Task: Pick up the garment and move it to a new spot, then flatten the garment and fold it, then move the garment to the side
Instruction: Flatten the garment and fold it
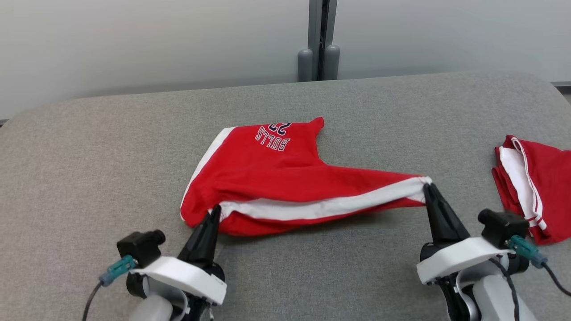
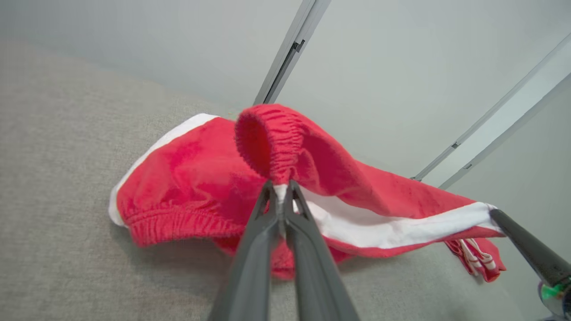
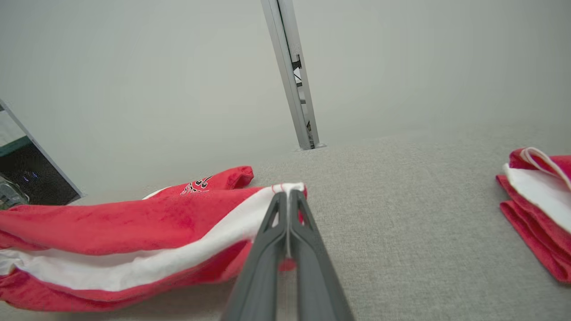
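Head view: garment (image 1: 276, 174) lies near the middle of the bench (image 1: 89, 156), toward the far edge. Its far part rests on the surface, and its near side is stretched between the two grippers. Left gripper (image 1: 215, 209) is closed on the waistband (image 2: 267, 142) end of the white stripe (image 1: 321, 206); the left wrist view shows cloth pinched between the fingertips. Right gripper (image 1: 429, 187) is closed on the opposite end of the same stripe. A second garment (image 1: 544, 191) lies folded at the right edge, near but apart from the right gripper.

Step in hand, as judged: lift and carry to a new spot.

1. Raise both grippers together, at equal height, so the load is shared between the two pinches.
2. Hold the spacing constant; spreading further may pull cloth out of a grip.
3. Lift until the far part clears the bench before moving sideways.
4. Route away from the right edge to avoid dragging the second garment.
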You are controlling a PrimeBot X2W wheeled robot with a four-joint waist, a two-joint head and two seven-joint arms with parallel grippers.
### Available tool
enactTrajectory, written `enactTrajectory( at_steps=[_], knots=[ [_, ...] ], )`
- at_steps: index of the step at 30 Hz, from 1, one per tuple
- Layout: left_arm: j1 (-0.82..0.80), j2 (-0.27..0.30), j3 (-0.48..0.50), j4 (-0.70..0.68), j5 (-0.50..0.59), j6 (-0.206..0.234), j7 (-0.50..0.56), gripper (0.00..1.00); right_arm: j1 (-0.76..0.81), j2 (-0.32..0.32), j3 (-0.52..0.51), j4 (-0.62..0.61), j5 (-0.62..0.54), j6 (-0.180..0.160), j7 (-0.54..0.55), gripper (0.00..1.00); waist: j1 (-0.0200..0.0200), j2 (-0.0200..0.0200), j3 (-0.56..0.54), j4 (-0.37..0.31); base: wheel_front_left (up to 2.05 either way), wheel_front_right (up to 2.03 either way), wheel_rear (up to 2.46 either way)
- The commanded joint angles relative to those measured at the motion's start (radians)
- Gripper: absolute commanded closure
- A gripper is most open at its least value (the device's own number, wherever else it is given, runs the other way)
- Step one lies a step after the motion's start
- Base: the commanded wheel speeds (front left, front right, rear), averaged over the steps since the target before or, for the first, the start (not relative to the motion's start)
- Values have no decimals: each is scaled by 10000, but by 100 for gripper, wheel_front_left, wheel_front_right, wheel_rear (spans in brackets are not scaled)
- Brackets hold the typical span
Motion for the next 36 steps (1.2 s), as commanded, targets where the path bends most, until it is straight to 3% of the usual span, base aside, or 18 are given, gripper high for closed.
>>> enactTrajectory(
  at_steps=[1,5,6,9,14,20,23,25,29,36],
  knots=[
    [-322,168,-58,-176,-132,-10,-13,100,-197,-54,-83,-135,37,1,7,100,0,-1,-59,29,0,0,0],
    [-1183,1097,-491,-1016,-504,-10,150,100,-690,-56,-276,-697,-62,1,6,100,0,-1,-177,53,0,0,0],
    [-1795,1690,-660,-1525,-601,-10,502,100,-1092,-54,-330,-1032,-186,1,7,100,0,-1,-196,38,0,0,0],
    [-2802,2535,-640,-2314,-611,-11,1088,100,-1871,-217,-345,-1535,-278,1,7,100,0,-1,-137,14,0,0,0],
    [-4445,3265,-372,-3172,-740,20,2219,100,-3450,-683,-243,-2111,-116,1,8,100,0,-1,134,11,0,0,0],
    [-6123,3222,-307,-2945,-919,361,3384,100,-5485,-1250,98,-1412,-252,1,23,100,0,-1,1037,39,0,0,0],
    [-7084,3117,-616,-2307,-623,305,3791,100,-6600,-1269,263,-482,-324,1,47,100,0,-1,1749,26,0,0,0],
    [-7709,2756,-711,-1795,-748,246,3930,100,-7438,-1246,279,219,-398,1,37,100,0,-1,2276,38,0,0,0],
    [-9264,2410,-528,-435,-413,197,3080,100,-9138,-1094,45,1315,-797,-1,11,100,0,-1,2981,-13,0,0,0],
    [-11711,2065,-539,1123,441,53,676,100,-10799,-1096,-1381,381,-2286,-3,13,100,0,-1,3536,-34,0,0,0]
  ],
)
